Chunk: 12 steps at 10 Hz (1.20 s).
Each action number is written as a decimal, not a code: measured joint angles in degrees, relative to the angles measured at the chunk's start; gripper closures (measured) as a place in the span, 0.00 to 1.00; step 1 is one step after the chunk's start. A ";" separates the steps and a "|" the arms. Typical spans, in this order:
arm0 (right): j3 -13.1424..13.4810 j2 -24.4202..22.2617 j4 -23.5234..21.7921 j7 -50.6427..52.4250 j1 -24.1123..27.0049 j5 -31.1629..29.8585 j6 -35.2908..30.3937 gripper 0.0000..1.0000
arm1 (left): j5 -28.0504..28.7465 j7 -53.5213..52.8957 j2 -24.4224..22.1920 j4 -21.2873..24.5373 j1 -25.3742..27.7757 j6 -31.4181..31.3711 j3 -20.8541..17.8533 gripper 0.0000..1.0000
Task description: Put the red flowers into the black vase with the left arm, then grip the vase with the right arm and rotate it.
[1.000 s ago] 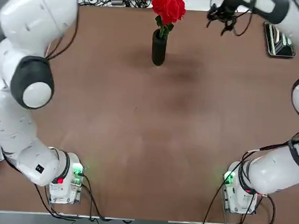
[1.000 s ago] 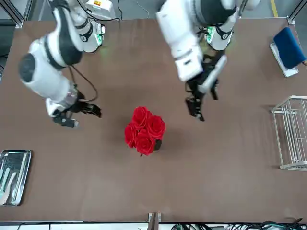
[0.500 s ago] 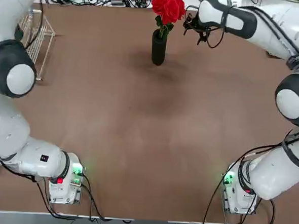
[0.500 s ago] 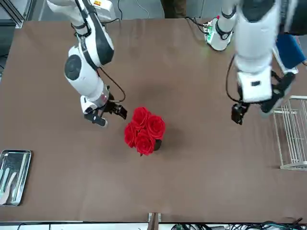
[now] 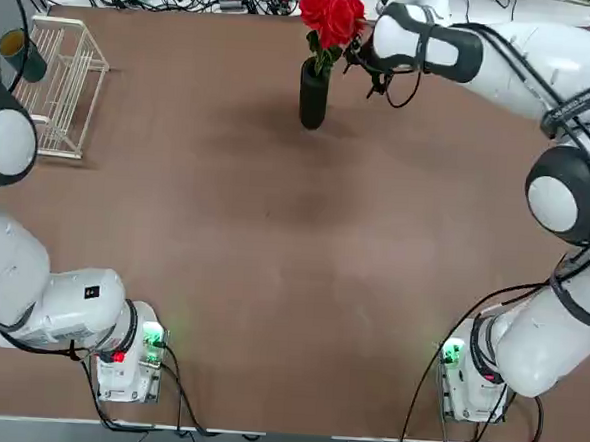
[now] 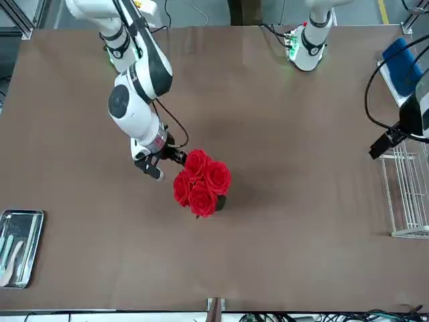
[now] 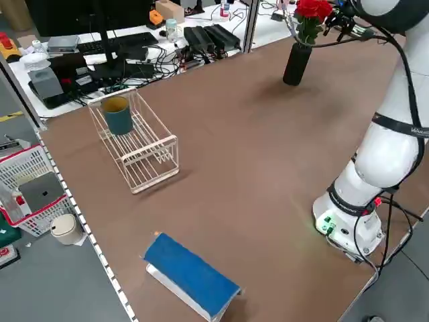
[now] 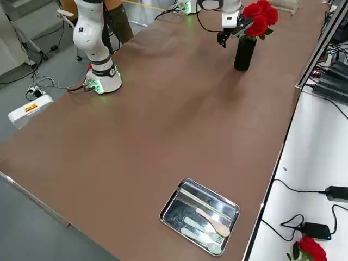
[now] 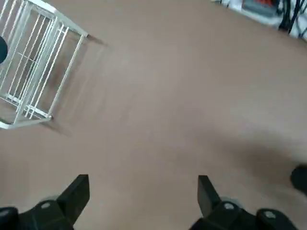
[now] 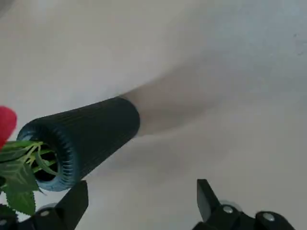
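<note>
Done: red flowers (image 5: 332, 13) sit in black vase (image 5: 314, 94) | Left for you: grip, rotate | right gripper (image 6: 159, 161) spread, empty, beside vase | left gripper (image 9: 140, 196) spread, empty, away.

Flowers (image 5: 332, 13) in vase (image 5: 313, 94), table's (image 5: 273, 260) far edge; right tool (image 5: 368, 63) beside.

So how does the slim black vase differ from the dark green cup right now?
The slim black vase stands on the bare table and holds the red flowers; the dark green cup sits in the white wire rack and shows nothing inside. The vase is tall and narrow, the cup squat. Both are dark cylinders.
</note>
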<state>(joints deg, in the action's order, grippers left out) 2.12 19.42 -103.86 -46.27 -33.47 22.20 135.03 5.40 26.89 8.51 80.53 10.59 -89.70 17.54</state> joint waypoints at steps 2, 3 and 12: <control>-0.09 1.93 1.15 -3.94 -1.75 0.13 2.57 0.00 | -2.37 -5.94 -3.62 4.94 -2.94 -0.02 -4.32 0.00; -0.10 3.25 2.19 -5.59 -2.42 0.14 4.06 0.00 | -2.50 -9.23 -5.31 6.75 -5.05 0.10 -6.23 0.00; -0.13 11.18 10.62 -12.21 -3.84 0.97 8.04 0.00 | -4.27 -20.79 -6.06 7.19 -4.17 -0.29 -7.90 0.00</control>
<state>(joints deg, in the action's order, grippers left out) 1.98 30.60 -93.24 -58.47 -37.31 23.17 143.06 1.14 6.10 2.45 87.72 6.42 -89.99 9.64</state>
